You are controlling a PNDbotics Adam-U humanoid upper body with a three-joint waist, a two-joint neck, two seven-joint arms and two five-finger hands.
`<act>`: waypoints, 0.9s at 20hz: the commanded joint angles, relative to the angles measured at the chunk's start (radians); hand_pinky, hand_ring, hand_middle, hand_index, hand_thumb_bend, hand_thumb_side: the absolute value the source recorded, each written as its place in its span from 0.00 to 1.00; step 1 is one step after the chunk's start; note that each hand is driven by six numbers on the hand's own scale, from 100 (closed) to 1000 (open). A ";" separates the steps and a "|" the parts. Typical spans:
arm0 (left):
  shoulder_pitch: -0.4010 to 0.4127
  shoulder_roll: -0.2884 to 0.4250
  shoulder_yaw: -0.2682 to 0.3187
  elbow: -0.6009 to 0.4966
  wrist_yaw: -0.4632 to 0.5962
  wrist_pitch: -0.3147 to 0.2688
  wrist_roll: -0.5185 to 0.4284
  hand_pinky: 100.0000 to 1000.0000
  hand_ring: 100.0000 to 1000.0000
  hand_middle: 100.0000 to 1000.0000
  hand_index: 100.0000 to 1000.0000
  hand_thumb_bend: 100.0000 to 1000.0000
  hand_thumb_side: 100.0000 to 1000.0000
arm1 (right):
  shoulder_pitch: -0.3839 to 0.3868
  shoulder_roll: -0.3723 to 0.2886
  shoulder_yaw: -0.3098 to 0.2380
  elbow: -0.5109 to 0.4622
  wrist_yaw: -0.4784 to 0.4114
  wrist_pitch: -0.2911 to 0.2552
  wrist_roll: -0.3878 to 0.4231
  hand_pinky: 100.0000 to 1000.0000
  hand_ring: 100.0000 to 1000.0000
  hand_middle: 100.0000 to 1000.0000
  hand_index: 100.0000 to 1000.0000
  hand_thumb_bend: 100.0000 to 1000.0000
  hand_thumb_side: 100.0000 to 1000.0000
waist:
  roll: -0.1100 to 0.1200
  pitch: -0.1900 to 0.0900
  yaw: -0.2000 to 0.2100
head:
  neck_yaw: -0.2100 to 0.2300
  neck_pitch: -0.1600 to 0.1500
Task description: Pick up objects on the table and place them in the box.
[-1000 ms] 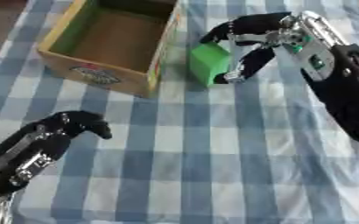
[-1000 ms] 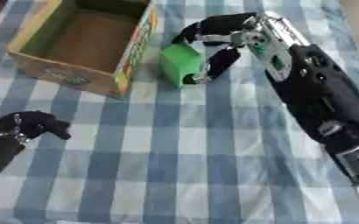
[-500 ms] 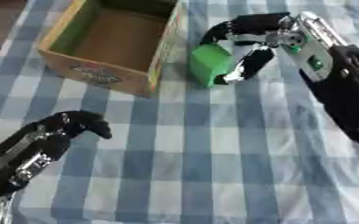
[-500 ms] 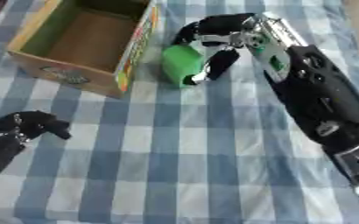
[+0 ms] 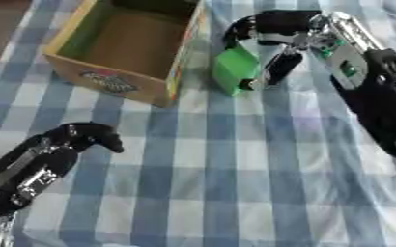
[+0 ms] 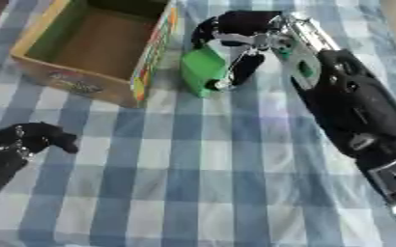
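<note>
Green block sits in the upper middle of the frame, just right of the box. The right hand comes in from the upper right and curls its fingers round the block, with one finger on the block's right side and the rest over its top. I cannot tell if the block is off the tabletop or resting on it.

The box is in the upper left. It is open on top and looks empty inside. Its near wall stands close beside the block.

What could go wrong? The block could bump the box wall if the hand moves left before it goes up high enough. That could push the box or knock the block out of the fingers. The block could also slip, since only its top and one side look held.

There is lots of open room on the checked cloth below and to the right. The gap between block and box is small. The left hand hovers in the lower left with its fingers curled, holding nothing, well apart from the box.
</note>
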 commanded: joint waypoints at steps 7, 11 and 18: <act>-0.012 0.006 0.003 -0.014 -0.002 -0.001 -0.006 0.91 0.71 0.67 0.86 0.01 0.79 | -0.023 -0.026 -0.010 -0.047 -0.010 -0.006 -0.060 0.84 0.73 0.76 0.34 0.25 0.23 | -0.003 -0.021 0.002 | 0.005 0.004; -0.011 0.006 0.003 -0.011 -0.006 -0.001 -0.008 0.91 0.71 0.67 0.86 0.01 0.79 | -0.032 -0.044 -0.010 -0.086 -0.051 -0.001 -0.055 0.84 0.73 0.76 0.34 0.25 0.19 | -0.008 -0.026 0.001 | 0.008 0.002; -0.010 0.008 -0.006 -0.001 -0.016 0.000 -0.017 0.91 0.71 0.67 0.86 0.01 0.79 | -0.056 -0.084 -0.021 -0.148 -0.129 0.027 -0.038 0.85 0.73 0.76 0.34 0.30 0.14 | -0.024 -0.044 0.011 | 0.009 -0.008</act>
